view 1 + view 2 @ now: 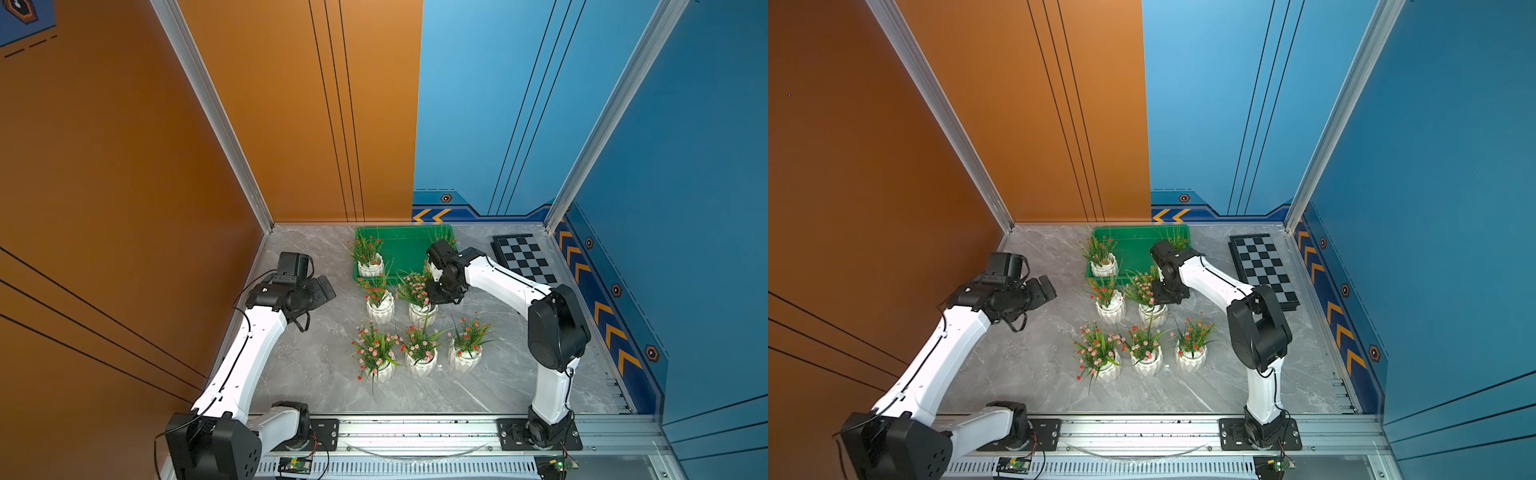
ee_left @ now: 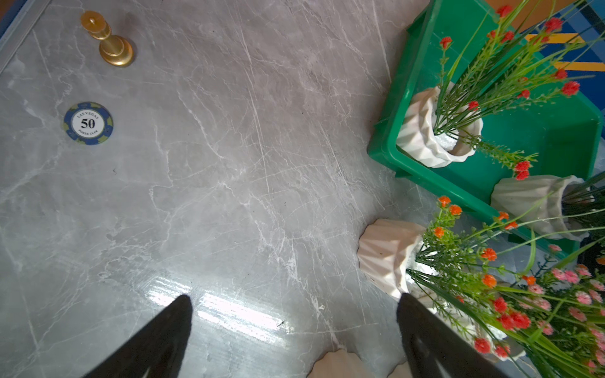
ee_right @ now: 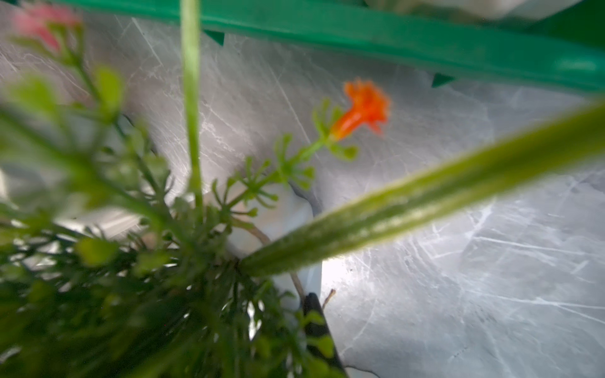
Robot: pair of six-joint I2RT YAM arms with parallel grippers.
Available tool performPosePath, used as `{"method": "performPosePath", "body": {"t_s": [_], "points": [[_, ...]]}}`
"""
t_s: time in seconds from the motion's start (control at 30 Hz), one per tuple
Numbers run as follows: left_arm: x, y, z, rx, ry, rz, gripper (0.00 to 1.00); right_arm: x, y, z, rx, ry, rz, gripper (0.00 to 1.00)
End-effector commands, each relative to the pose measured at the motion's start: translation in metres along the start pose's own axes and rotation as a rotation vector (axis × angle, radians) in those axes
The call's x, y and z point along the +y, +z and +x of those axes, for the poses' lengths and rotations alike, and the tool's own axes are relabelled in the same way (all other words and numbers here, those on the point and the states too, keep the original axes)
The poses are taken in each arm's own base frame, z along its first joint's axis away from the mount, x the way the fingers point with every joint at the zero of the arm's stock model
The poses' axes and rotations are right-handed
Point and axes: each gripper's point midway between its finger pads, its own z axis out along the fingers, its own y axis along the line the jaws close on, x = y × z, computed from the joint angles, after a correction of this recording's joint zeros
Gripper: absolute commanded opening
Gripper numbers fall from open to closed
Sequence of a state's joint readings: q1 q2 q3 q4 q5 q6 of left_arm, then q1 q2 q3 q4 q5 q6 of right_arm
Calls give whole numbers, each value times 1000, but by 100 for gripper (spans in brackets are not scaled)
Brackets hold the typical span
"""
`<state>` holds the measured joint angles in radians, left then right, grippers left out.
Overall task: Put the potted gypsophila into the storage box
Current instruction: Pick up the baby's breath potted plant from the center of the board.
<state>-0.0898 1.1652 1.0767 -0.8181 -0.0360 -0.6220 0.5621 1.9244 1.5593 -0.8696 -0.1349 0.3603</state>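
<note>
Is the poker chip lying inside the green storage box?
No, the poker chip lies flat on the marble tabletop, well apart from the storage box.

I count five white ribbed gypsophila pots (image 1: pixel 421 363) upright on the table (image 1: pixel 316 374), one, perhaps two, in the shallow green storage box (image 1: pixel 407 249)

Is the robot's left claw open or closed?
Open. In the left wrist view the left gripper has its two black fingers spread wide apart, gripping nothing.

Chequered board (image 1: pixel 524 259); poker chip (image 2: pixel 88 123) near gold chess piece (image 2: pixel 109 41).
</note>
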Motion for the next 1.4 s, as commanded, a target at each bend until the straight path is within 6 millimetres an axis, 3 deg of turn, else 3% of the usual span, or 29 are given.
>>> {"method": "performPosePath", "body": {"t_s": [0.0, 0.47, 1.0, 1.37], "points": [[0, 3, 0, 10, -6, 7, 98, 11, -39, -11, -60, -1, -45, 4], [0, 3, -1, 12, -6, 8, 98, 12, -75, -28, -89, -24, -41, 3], [-3, 2, -5, 5, -6, 15, 98, 23, -117, -91, -199, -88, -44, 3], [-1, 4, -5, 9, -7, 5, 98, 18, -98, -137, -264, -41, -14, 2]]}}
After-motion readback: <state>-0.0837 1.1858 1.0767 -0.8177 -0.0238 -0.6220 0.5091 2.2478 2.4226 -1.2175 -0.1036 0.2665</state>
